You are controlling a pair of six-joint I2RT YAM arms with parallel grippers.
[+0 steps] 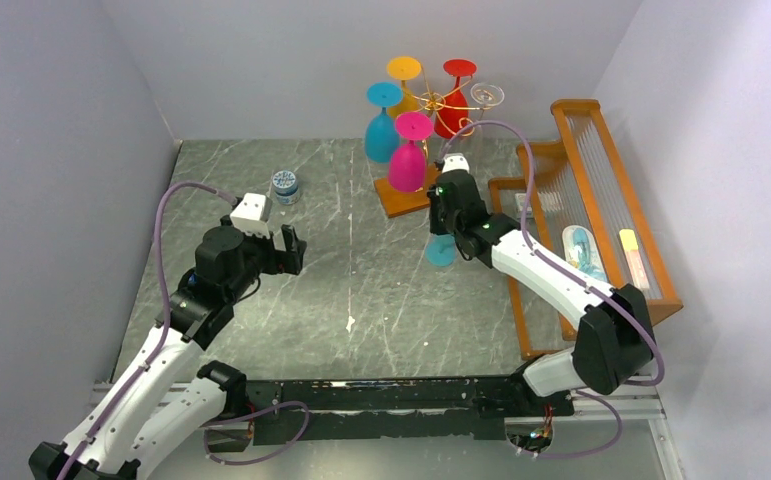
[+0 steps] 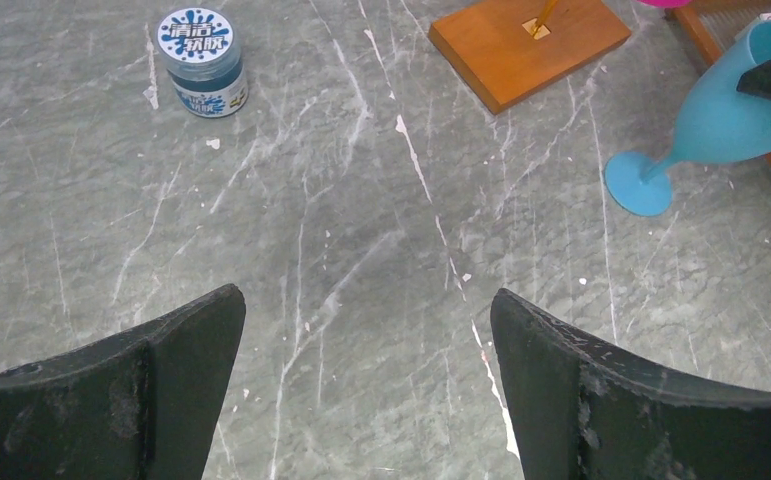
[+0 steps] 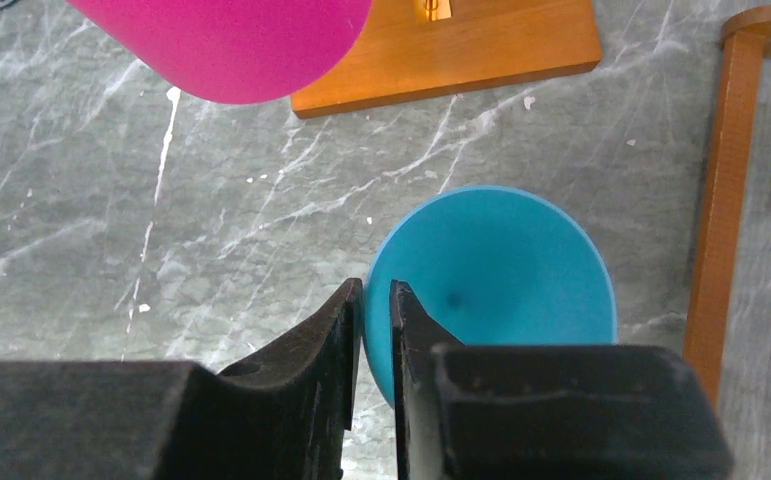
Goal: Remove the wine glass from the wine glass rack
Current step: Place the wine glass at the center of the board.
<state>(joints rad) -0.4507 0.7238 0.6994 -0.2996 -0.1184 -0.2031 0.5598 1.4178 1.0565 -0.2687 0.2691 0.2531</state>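
Where the left arm reaches over the grey marble table, the left gripper hangs above bare stone with its jaws spread wide and nothing between them. Just beyond it, toward the back wall, stands a small jar with a blue-and-white lid. Further right, at the back middle of the table, is the wine glass rack, its gold wire stem rising from a flat brown wooden base. Five glasses hang upside down from its arms: a turquoise glass, a pink glass, a yellow glass, a red glass and a clear glass. The blue wine glass is off the rack, just in front of the base's right end, bowl opening upward and foot down at the table. The right gripper sits over its near rim, jaws drawn close with one finger outside the bowl wall and the other inside it. Whether they pinch the wall or merely straddle it cannot be told. At the far right, against the wall, stands an orange wooden frame with clear rods.
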